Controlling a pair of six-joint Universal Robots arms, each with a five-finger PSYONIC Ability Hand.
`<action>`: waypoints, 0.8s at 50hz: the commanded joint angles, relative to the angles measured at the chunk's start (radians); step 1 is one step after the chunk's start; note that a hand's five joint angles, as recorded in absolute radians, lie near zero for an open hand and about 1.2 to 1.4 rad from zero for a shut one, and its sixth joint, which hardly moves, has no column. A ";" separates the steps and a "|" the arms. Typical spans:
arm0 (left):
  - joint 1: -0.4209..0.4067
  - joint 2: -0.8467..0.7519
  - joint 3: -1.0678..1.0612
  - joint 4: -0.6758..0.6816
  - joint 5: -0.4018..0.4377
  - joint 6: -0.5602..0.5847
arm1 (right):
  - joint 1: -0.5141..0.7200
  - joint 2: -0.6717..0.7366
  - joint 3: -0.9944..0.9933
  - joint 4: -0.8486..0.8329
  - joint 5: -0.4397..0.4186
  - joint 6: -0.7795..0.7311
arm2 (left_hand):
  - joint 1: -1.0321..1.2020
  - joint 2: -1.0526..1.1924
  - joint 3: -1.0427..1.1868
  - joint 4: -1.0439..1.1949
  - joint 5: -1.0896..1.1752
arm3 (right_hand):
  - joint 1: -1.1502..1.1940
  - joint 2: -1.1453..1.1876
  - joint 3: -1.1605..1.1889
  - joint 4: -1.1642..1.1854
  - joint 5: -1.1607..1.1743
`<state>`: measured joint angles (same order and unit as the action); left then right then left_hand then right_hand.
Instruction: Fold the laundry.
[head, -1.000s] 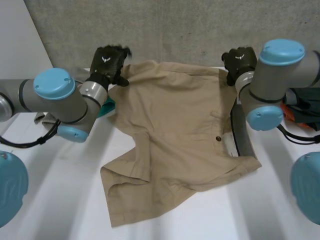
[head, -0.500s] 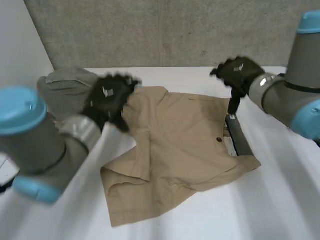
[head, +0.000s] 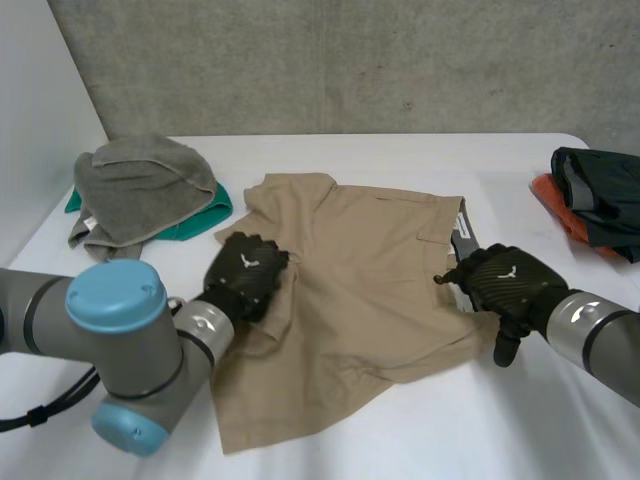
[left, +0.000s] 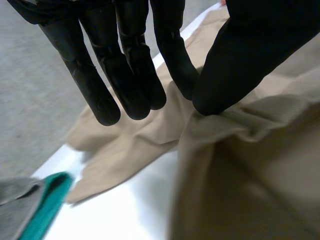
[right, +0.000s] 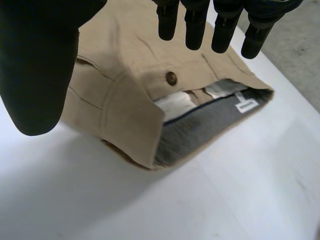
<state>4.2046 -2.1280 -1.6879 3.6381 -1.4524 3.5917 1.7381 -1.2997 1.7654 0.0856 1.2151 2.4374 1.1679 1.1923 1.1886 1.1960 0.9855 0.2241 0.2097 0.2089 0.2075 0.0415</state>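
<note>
Found the tan shorts (head: 350, 290) spread near the middle of the white table (head: 400, 440), with the waistband turned toward the right side, its grey lining and a dark button (right: 171, 77) on show. Caught the left hand (head: 245, 285) at the shorts' left edge, over a rumpled leg. From the left wrist, saw its fingers (left: 125, 75) straight and close together above the cloth (left: 250, 175), thumb tip closed against the index finger, pinching a raised fold. Caught the right hand (head: 505, 285) poised by the waistband corner (right: 125, 105), fingers straight and spread, thumb (right: 40, 65) held wide, empty. Noted a grey towel (head: 140, 185) heaped on a teal cloth (head: 215, 212) at the far left, and a dark garment (head: 600, 190) atop an orange one (head: 550, 195) at the right edge
</note>
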 joint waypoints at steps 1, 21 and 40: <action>0.107 -0.024 0.060 0.008 -0.085 0.107 | -0.032 -0.087 0.046 0.003 -0.061 -0.027 | 0.228 0.204 0.208 0.200 0.236 | 0.005 0.019 0.020 0.021 0.013; 0.163 0.097 0.013 0.008 -0.083 0.185 | -0.061 -0.142 0.134 -0.007 -0.149 -0.198 | -0.681 -0.706 -0.702 -0.709 -0.673 | 0.260 0.275 0.275 0.277 0.268; -0.181 0.488 -0.352 -0.427 -0.085 -0.200 | -0.052 0.019 0.148 -0.207 -0.143 -0.199 | -0.520 -0.545 -0.541 -0.548 -0.512 | 1.172 1.187 1.187 1.189 1.180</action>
<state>4.1362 -1.6482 -1.9690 3.3633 -1.5308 3.4501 1.6832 -1.2936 1.9153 -0.0884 1.0487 2.2112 0.4769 0.4737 0.4730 0.4724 0.3004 1.0677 1.1736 1.1753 1.1818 0.9970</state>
